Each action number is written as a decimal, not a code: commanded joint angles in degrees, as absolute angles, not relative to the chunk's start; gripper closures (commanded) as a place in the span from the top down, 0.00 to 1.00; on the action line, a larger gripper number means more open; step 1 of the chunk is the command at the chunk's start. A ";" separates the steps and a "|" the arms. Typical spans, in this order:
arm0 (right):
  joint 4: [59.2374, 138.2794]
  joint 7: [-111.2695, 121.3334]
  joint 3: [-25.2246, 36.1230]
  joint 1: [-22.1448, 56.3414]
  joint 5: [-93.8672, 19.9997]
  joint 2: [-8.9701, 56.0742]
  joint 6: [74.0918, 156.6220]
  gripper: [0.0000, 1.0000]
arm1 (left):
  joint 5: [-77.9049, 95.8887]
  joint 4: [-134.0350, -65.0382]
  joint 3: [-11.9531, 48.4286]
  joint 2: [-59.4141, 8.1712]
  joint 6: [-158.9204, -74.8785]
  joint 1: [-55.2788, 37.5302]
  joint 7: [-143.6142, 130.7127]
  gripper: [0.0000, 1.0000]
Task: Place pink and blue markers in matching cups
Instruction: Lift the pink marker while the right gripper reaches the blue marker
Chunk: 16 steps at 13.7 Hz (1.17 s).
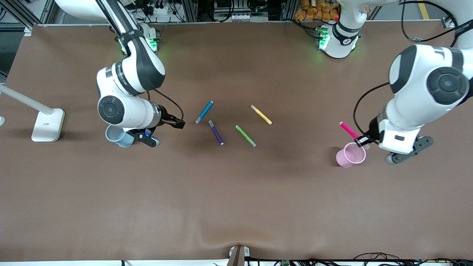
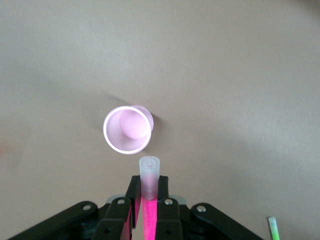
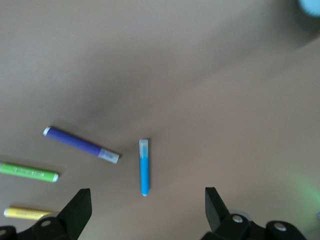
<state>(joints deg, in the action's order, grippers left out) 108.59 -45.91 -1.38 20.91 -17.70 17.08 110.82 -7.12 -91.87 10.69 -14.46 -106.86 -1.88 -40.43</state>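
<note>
The pink marker (image 1: 349, 130) is clamped between the fingers of my left gripper (image 1: 364, 140), which is shut on it. It hangs tilted high above the table, off to the side of the pink cup (image 1: 351, 154). In the left wrist view the marker's pale cap (image 2: 150, 172) sticks out past my left gripper (image 2: 149, 197), beside the rim of the pink cup (image 2: 127, 129). The blue marker (image 1: 204, 112) lies flat on the table. My right gripper (image 1: 179, 124) hovers open and holds nothing, over the table between the blue cup (image 1: 119, 136) and that marker. In the right wrist view the blue marker (image 3: 144, 167) lies just ahead of my right gripper (image 3: 147, 207).
A dark purple pen (image 1: 215, 132), a green pen (image 1: 245, 136) and a yellow pen (image 1: 261, 114) lie near the blue marker mid-table. A white stand (image 1: 47, 123) sits at the right arm's end. The brown table (image 1: 236, 199) stretches bare toward the front camera.
</note>
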 commanded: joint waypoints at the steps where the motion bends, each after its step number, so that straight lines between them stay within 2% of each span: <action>1: 117.05 -50.60 -1.05 23.54 -19.86 13.45 118.45 1.00 | -9.75 -91.05 10.99 -13.19 -105.47 -1.05 -38.59 0.00; 4: 122.77 -53.78 -1.05 28.03 -19.86 15.90 130.39 1.00 | -15.89 -91.23 11.25 -11.87 -105.47 -1.14 -38.85 0.00; 7: 123.66 -58.26 -1.05 32.33 -19.86 19.32 135.08 0.99 | -18.79 -91.32 11.51 -11.95 -105.47 -1.49 -44.72 0.00; 11: 123.93 -58.54 -0.97 33.05 -19.86 21.17 136.14 0.75 | -22.76 -91.58 11.78 -11.95 -105.47 -1.76 -50.17 0.00; 13: 123.84 -58.54 -0.97 32.96 -19.86 22.58 137.19 0.72 | -24.16 -91.76 11.87 -11.95 -105.47 -1.84 -52.54 0.00; 15: 123.75 -58.54 -0.97 33.05 -19.86 23.72 139.03 0.61 | -24.79 -92.11 11.95 -12.04 -105.47 -2.28 -56.31 0.00; 16: 123.84 -58.62 -0.97 33.05 -19.86 24.08 140.09 0.61 | -24.79 -92.11 11.95 -12.48 -105.47 -3.24 -59.30 0.00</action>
<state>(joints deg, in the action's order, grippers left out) 123.74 -58.11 -1.01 32.87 -19.01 23.16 138.16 -23.13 -91.69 11.69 -12.69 -106.45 -1.87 -54.33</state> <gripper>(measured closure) 0.313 0.833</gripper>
